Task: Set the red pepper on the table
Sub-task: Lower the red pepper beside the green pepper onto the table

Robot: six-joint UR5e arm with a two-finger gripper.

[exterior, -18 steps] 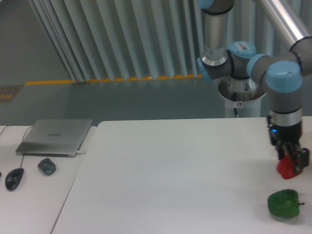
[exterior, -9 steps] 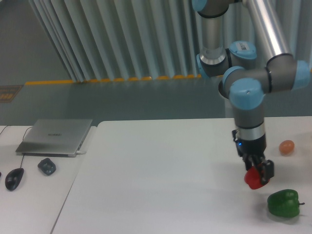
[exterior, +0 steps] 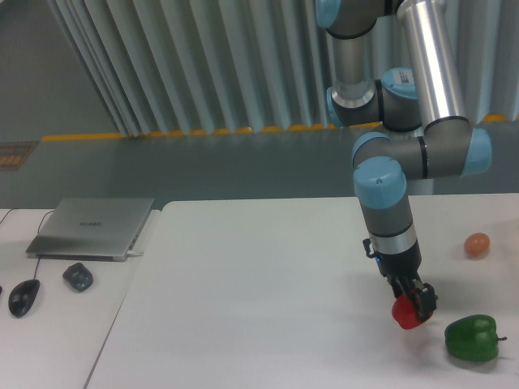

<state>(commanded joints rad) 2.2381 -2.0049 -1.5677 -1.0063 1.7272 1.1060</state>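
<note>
White table (exterior: 268,284) with rounded corner, green bell pepper (exterior: 471,338) and small orange egg-shaped object (exterior: 477,245) resting on it

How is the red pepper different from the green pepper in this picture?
The red pepper is red and looks smaller; the green pepper is green and looks bigger. The red pepper is held in the gripper; the green pepper lies free on the table, right of it. Both are glossy bell peppers.

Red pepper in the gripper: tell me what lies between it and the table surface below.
Nothing visible. The gripper holds the red pepper low over bare table. The green pepper sits to one side, the orange egg-shaped object farther back, neither underneath.
</note>
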